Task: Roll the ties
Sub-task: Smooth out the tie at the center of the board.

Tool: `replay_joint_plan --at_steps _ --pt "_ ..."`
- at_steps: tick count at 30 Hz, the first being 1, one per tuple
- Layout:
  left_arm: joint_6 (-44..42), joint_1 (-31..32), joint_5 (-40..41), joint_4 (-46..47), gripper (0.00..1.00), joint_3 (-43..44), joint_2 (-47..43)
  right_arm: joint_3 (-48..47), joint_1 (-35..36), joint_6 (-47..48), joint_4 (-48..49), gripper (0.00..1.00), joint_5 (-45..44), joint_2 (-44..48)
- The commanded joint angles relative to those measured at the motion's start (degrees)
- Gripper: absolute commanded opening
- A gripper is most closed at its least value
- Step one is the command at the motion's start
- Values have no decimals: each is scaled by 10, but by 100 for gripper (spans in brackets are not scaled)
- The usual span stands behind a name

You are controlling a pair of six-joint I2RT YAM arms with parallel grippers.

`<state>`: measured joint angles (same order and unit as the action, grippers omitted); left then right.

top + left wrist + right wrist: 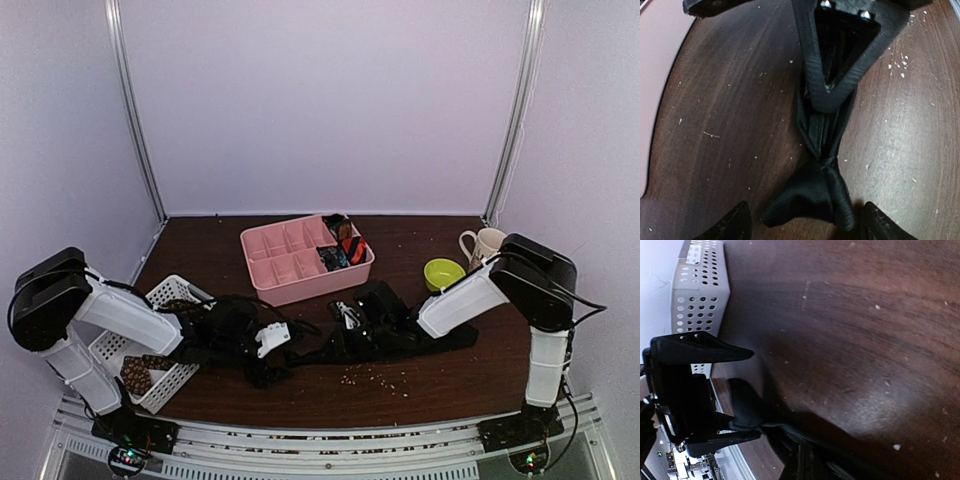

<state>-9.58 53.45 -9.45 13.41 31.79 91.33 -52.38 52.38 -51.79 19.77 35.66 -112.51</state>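
One black tie [330, 352] lying flat, seemingly three rolled ties [342, 245], one pink tray [272, 268], one white basket [168, 292] with brown ties [135, 376] too bunched to count, one green bowl [443, 274], one mug [483, 243], two claws: left claw [805, 222], right claw [755, 395]

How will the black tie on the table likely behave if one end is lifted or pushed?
Probably floppy: the black tie is bunched and twisted where it narrows, holding no shape. Pushed, it would likely crumple rather than slide whole, since the ribbed fabric looks grippy on the wood table. Lifted, the rest should dangle.
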Motion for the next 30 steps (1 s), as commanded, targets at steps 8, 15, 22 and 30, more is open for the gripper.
replay_joint_plan --at_steps 8,15,22,30 --pt "-5 -4 -57 63 67 6 33 88 -13 31 -7 1 -32 3" --pt "0 -4 -63 121 64 -20 38 135 -20 14 34 1 -29 26" --pt "6 -3 -58 186 62 -48 40 95 -8 12 25 4 -18 63" --pt "2 -1 -51 202 56 -48 61 38 -2 50 -49 7 -36 85"
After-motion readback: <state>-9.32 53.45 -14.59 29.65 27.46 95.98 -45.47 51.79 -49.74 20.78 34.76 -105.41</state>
